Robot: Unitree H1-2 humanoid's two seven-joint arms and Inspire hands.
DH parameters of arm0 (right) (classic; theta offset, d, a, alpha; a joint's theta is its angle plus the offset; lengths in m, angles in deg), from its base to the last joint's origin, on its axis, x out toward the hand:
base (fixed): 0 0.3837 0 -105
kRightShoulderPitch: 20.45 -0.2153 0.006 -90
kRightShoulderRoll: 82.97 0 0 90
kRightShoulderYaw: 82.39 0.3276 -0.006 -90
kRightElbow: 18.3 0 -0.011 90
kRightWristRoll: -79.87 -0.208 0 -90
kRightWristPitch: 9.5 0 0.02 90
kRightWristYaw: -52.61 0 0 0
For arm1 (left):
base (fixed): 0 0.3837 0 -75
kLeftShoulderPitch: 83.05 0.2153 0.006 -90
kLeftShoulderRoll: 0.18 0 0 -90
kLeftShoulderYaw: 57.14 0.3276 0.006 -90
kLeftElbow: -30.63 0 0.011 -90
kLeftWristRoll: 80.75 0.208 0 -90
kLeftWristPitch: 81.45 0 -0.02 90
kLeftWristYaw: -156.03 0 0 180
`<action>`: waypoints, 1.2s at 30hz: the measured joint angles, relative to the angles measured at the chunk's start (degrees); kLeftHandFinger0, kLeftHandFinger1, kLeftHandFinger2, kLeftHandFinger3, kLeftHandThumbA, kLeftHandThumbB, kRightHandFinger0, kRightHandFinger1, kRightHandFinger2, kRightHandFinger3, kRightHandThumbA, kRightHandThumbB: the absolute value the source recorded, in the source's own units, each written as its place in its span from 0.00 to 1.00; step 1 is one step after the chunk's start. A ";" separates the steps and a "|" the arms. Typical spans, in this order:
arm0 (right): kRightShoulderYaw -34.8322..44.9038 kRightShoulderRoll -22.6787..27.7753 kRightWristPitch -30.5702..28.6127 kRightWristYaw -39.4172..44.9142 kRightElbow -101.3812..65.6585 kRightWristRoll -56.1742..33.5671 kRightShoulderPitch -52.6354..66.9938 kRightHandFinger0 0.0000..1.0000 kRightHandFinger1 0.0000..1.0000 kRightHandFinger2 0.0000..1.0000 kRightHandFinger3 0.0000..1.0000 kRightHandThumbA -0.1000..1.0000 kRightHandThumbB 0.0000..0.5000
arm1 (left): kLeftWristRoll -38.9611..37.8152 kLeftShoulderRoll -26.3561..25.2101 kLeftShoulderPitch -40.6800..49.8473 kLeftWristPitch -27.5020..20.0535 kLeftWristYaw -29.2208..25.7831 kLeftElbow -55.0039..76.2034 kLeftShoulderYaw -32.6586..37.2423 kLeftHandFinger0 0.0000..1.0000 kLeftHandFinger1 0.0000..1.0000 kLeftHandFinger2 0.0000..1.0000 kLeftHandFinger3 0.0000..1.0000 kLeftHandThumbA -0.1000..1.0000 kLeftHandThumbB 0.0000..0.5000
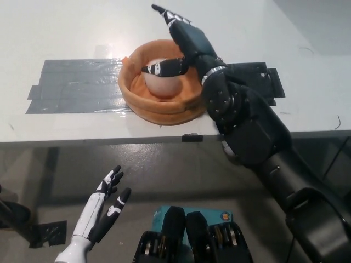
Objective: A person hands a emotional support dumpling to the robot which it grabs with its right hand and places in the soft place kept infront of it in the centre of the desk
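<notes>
Nearest, the white left hand [104, 205] rests low below the desk edge, fingers spread and holding nothing, well clear of the work.

Farther out, the black right hand [181, 46] reaches over the orange soft bed [137, 104] in the middle of the desk [66, 33]. Its fingers are splayed apart, one pointing up and away and another lying across the top of the dumpling [162, 83]. It appears to have let go, though from this angle I cannot be sure that lower finger is not touching the plush.

The dumpling sits just under and to the left of the hand, inside the bed's padded rim, which cradles it and keeps it from rolling. It looks like a pale, cream-white rounded lump, smooth and soft. By my reading the placing is essentially done.
</notes>
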 measured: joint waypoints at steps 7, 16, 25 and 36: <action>4.72 1.77 -0.29 0.40 -13.35 -2.40 3.83 1.00 1.00 1.00 1.00 1.00 0.71 | 0.04 0.06 0.28 0.26 0.10 0.00 0.04 1.00 1.00 1.00 1.00 0.91 0.20; 6.30 2.76 0.30 0.96 -32.97 -3.48 20.12 1.00 1.00 1.00 1.00 1.00 0.45 | 0.03 0.06 0.49 0.31 0.11 -0.36 0.06 1.00 1.00 1.00 1.00 0.90 0.14; 10.21 3.46 -2.79 0.20 -50.25 -6.69 46.33 1.00 1.00 1.00 1.00 0.98 0.27 | 0.01 0.42 1.13 -0.33 -0.07 -1.50 -0.03 1.00 1.00 1.00 1.00 0.89 0.16; 15.14 3.21 -9.65 0.81 -41.36 -17.18 53.90 1.00 1.00 1.00 1.00 1.00 0.29 | -0.06 5.71 1.41 -4.64 -1.70 -3.57 -0.43 1.00 1.00 1.00 1.00 0.98 0.12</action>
